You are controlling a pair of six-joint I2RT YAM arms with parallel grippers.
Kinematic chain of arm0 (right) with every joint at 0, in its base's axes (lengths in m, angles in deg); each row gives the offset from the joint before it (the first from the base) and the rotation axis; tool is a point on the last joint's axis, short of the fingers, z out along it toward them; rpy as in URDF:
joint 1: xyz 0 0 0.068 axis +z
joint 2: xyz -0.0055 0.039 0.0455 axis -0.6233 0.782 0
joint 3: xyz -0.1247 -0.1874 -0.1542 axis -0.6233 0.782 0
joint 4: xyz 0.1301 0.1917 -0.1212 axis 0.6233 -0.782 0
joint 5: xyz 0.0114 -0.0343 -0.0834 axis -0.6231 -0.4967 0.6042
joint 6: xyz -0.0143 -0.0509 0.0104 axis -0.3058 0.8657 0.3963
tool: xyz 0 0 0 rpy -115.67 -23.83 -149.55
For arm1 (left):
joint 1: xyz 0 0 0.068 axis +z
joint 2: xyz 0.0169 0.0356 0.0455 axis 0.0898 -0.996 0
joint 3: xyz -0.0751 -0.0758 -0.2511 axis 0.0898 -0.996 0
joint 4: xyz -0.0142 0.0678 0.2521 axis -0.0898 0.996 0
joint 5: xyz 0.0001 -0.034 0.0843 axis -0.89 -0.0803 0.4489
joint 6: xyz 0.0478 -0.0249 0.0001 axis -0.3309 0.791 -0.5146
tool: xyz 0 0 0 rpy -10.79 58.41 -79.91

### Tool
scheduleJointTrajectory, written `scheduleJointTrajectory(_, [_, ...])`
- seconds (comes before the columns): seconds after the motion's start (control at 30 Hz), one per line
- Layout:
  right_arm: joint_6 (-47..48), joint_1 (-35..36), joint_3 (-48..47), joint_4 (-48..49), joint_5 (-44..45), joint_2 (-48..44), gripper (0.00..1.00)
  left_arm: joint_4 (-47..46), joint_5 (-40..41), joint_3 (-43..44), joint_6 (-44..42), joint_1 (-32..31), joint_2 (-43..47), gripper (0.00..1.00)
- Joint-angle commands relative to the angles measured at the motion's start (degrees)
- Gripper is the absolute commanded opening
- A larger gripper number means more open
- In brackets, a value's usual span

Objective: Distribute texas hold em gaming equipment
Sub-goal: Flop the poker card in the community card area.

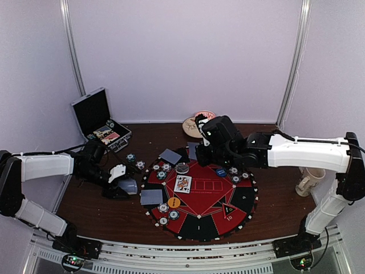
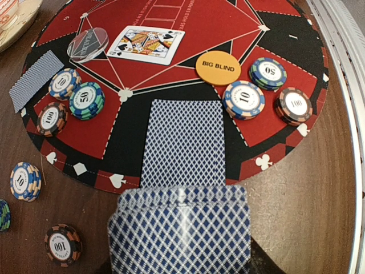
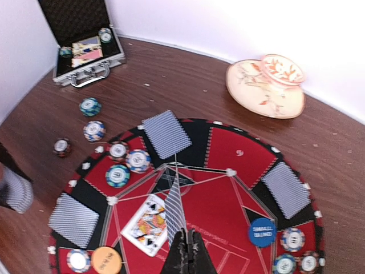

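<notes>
Your left gripper [image 1: 121,181] sits just off the left edge of the round red-and-black mat [image 1: 211,197], over the wooden table [image 1: 274,171]. Its jaws are clamped on a fanned stack of cards [image 2: 179,231], blue lattice backs up. Just ahead of the stack, one face-down card [image 2: 182,142] lies on the mat's black wedge. To its right you can read an orange disc [image 2: 222,68] marked "BIG BLIND", then a 10 chip [image 2: 243,100], a 50 chip [image 2: 267,73] and a 100 chip [image 2: 293,105]. Three more chips [image 2: 86,100] with the same numbers sit on the red field to its left, and three loose chips [image 2: 25,181], a 10, a 100 and a green one, rest on bare wood beside the mat. Your right gripper [image 3: 187,254] hangs over the mat's middle with its jaws pinched tight on a single card [image 3: 174,208], held edge-on above a face-up court card [image 3: 147,224]. A blue disc [image 3: 262,232] reads "SMALL BLIND". The open case [image 1: 91,111] stands at the far left. The mat's fine print is too small to read.
</notes>
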Motion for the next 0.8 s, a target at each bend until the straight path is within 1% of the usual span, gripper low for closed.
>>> scheduleJointTrajectory(0.0, [8.34, 2.97, -4.4, -13.92, 19.18, 2.97, 0.0, -1.23, -0.76, 0.37, -0.05, 0.18, -0.04, 0.52])
scheduleJointTrajectory(0.13, [11.04, 6.68, -7.24, -20.18, 32.29, 9.53, 0.0, -1.22, -0.74, 0.29, -0.08, 0.29, 0.02, 0.52])
scheduleJointTrajectory(0.37, [14.28, 11.33, -9.09, -24.2, 42.93, 21.73, 0.0, -1.2, -0.74, 0.24, -0.15, 0.29, 0.23, 0.53])
scheduleJointTrajectory(0.53, [19.09, 11.97, -8.77, -19.9, 41.29, 25.72, 0.0, -1.23, -0.76, 0.19, -0.15, 0.25, 0.33, 0.52])
scheduleJointTrajectory(0.77, [28.0, 11.99, -5.16, -9.27, 31.69, 26.06, 0.0, -1.21, -0.72, 0.19, -0.12, 0.23, 0.24, 0.52])
